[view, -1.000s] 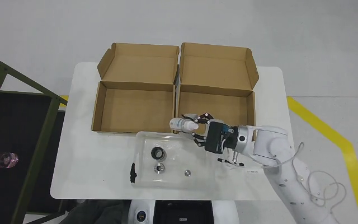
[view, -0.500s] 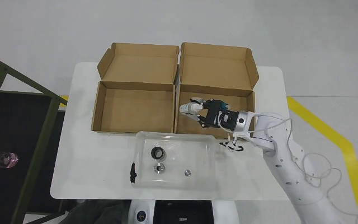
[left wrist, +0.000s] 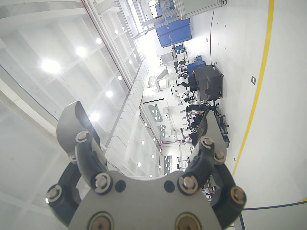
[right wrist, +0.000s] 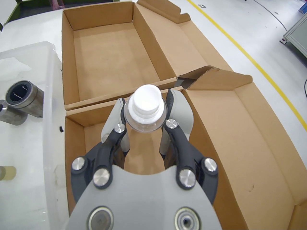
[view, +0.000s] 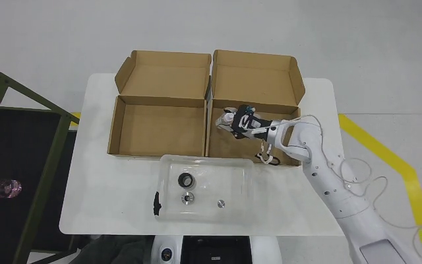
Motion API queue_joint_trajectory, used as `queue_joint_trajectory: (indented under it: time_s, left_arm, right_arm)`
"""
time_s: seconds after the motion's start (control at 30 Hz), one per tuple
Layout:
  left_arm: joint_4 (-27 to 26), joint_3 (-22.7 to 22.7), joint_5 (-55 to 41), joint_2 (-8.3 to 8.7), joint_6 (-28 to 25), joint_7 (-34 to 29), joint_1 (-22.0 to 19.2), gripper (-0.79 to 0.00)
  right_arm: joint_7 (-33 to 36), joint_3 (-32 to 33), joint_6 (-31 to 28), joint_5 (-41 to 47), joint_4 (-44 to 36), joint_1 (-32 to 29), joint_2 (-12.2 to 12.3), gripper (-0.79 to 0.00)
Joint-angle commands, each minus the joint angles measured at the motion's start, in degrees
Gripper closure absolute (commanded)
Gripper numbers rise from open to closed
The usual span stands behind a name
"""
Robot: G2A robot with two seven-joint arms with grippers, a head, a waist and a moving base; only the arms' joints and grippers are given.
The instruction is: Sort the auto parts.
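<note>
Starting leftmost: left arm's jaws spread wide, nothing between them, aimed up at the hall ceiling and well away from the work, so best left parked. Next, on the worktop [view: 99,165], the left box [view: 161,129] with its lid folded back, and in front of it the clear bin [view: 245,165] holding a linear bearing [view: 186,179] and two smaller metal parts yet to be sorted. Then the step in hand, judged to be the set-down: small clear bottle [right wrist: 146,107] with a white cap, pinched by its body just below the cap between the right arm's jaws, cap pointing up, body inside the outline of the right box [right wrist: 239,144] near its left end. Height above the cardboard floor not readable, so lower slowly rather than drop. Keep the pinch firm until close to the floor. Steer clear of the dividing wall just beside the cap; drift a little rightward toward the open middle first. Keep the bottle upright to stand it on its base. Spread the jaws only once settled, then lift straight up to avoid dragging it or catching the box wall.
</note>
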Motion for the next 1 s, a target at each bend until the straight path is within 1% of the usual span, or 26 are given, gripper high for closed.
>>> queue_joint_trajectory:
  time_s: [0.0,0.2,0.23,0.3,0.33,0.5,0.63,0.8,0.97]
  left_arm:
    - [0.0,0.0,0.0,0.00,0.0,0.0,0.0,-0.785]
    - [0.0,0.0,0.0,0.00,0.0,0.0,0.0,-0.785]
    - [0.0,0.0,0.0,0.00,0.0,0.0,0.0,-0.785]
    - [0.0,0.0,0.0,0.00,0.0,0.0,0.0,-0.785]
    - [0.0,0.0,0.0,0.00,0.0,0.0,0.0,-0.785]
    - [0.0,0.0,0.0,0.00,0.0,0.0,0.0,-0.785]
    - [0.0,0.0,0.0,0.00,0.0,0.0,0.0,-0.785]
    - [0.0,0.0,0.0,0.00,0.0,0.0,0.0,-0.785]
    - [0.0,0.0,0.0,0.00,0.0,0.0,0.0,-0.785]
  right_arm:
    - [0.4,-0.9,0.0,0.0,2.0,1.0,-0.3,0.000]
    - [0.0,-3.4,0.8,-0.1,6.1,3.4,-1.3,0.000]
    - [-0.1,-3.7,0.9,-0.1,6.7,3.6,-1.4,-0.040]
    - [-0.2,-4.2,1.1,-0.1,7.6,4.1,-1.6,-0.339]
    - [-0.3,-4.4,1.1,-0.1,8.1,4.3,-1.7,-0.785]
    - [-0.5,-5.0,0.5,1.1,8.8,5.3,-2.1,-0.785]
    - [-0.9,-3.7,0.6,2.8,7.8,5.2,-2.0,-0.785]
    - [1.6,-0.9,0.2,7.3,3.0,3.6,-1.5,-0.785]
    - [6.3,1.9,-2.4,7.6,-4.6,1.1,-0.3,-0.785]
